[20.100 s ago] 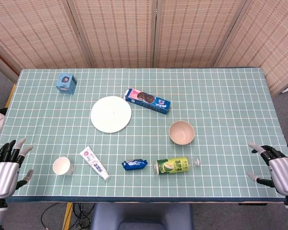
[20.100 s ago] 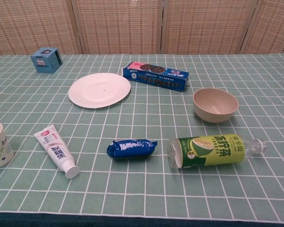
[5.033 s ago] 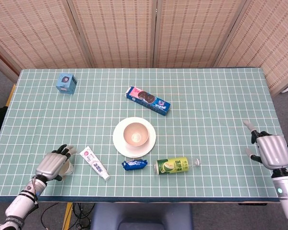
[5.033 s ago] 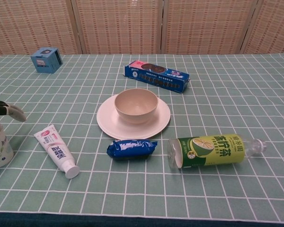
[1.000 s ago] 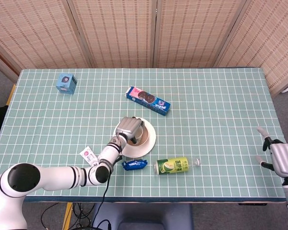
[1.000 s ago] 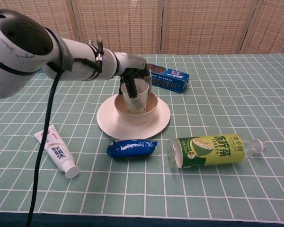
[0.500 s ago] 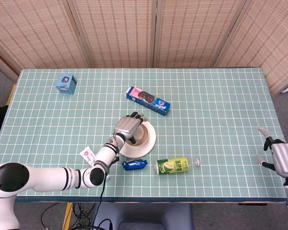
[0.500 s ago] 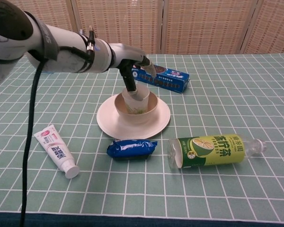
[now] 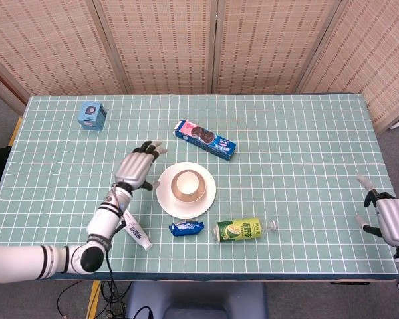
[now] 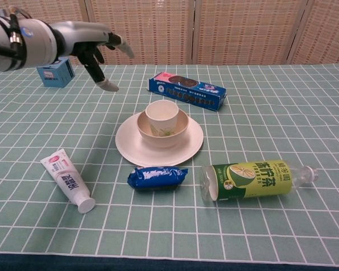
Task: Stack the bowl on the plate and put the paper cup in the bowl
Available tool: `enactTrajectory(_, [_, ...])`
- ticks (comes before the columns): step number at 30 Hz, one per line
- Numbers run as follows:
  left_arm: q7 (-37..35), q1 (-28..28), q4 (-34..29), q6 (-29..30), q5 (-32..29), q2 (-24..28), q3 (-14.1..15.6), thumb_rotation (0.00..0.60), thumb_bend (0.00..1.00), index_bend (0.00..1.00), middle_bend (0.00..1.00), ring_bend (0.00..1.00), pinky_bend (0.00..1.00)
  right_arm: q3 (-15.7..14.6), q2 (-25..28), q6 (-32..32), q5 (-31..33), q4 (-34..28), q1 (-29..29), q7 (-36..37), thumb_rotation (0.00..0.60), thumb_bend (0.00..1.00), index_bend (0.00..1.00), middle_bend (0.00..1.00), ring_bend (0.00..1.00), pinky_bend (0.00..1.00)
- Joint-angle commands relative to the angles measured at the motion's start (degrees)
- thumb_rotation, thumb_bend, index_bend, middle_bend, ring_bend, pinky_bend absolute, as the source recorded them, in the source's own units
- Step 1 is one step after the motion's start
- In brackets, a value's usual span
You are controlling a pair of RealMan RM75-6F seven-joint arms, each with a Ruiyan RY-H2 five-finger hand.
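A white paper cup (image 9: 186,182) (image 10: 162,116) stands upright inside the beige bowl (image 9: 187,193) (image 10: 178,134). The bowl sits on the white plate (image 9: 206,199) (image 10: 192,142) near the table's middle. My left hand (image 9: 137,169) (image 10: 93,45) hovers to the left of the plate, fingers spread, holding nothing. My right hand (image 9: 391,220) hovers at the table's right edge in the head view, fingers apart and empty; the chest view does not show it.
A blue cookie box (image 9: 204,139) (image 10: 186,90) lies behind the plate. In front of it lie a blue packet (image 9: 187,228) (image 10: 157,176), a green bottle on its side (image 9: 241,230) (image 10: 251,179) and a toothpaste tube (image 9: 135,230) (image 10: 68,179). A small blue box (image 9: 92,114) (image 10: 55,71) stands far left.
My left hand has let go of the paper cup, which now stands in the bowl, and has drawn back to the left and up, fingers spread. The right hand has moved a little.
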Motion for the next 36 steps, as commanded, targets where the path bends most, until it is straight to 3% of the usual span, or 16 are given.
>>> enactTrajectory(1, [-3.09,6.44,-2.63,5.53,7.27,3.44,3.63,0.600,0.24,0.16,0.06,0.00,0.17,-0.37,0.67,-0.45,-0.81,-0.43,0.17,1.09,0.600,0.20,0.13,0.47,0.43,0.65])
enactTrajectory(9, [-5.63,18.20,-1.79,16.07,20.18,6.12,10.45,0.600,0.24,0.18,0.06,0.00,0.17,-2.42,2.09,-0.81,-5.57,0.41,0.41,7.01,0.600,0.22,0.13,0.38,0.32,0.49])
enactTrajectory(16, [-8.81,28.85,-0.95,24.61,29.10,8.37,14.87,0.600,0.24,0.19,0.06,0.00,0.17,-3.26,1.77,2.70,-8.25,1.14,-0.94,8.61,0.600,0.22,0.13,0.36,0.30,0.45])
enactTrajectory(24, [-9.94,37.90,-1.01,31.86,35.94,9.39,16.22,0.600,0.24,0.19,0.06,0.00,0.17,-3.37,0.69,6.78,-8.48,0.94,-3.22,6.59,0.600,0.22,0.13,0.36,0.29,0.45])
enactTrajectory(36, [-6.75,43.80,-2.25,33.46,43.16,8.23,15.27,0.600,0.24,0.19,0.06,0.00,0.17,-3.35,1.13,8.07,-7.20,-0.05,-4.93,5.64,0.600,0.22,0.13,0.36,0.29,0.45])
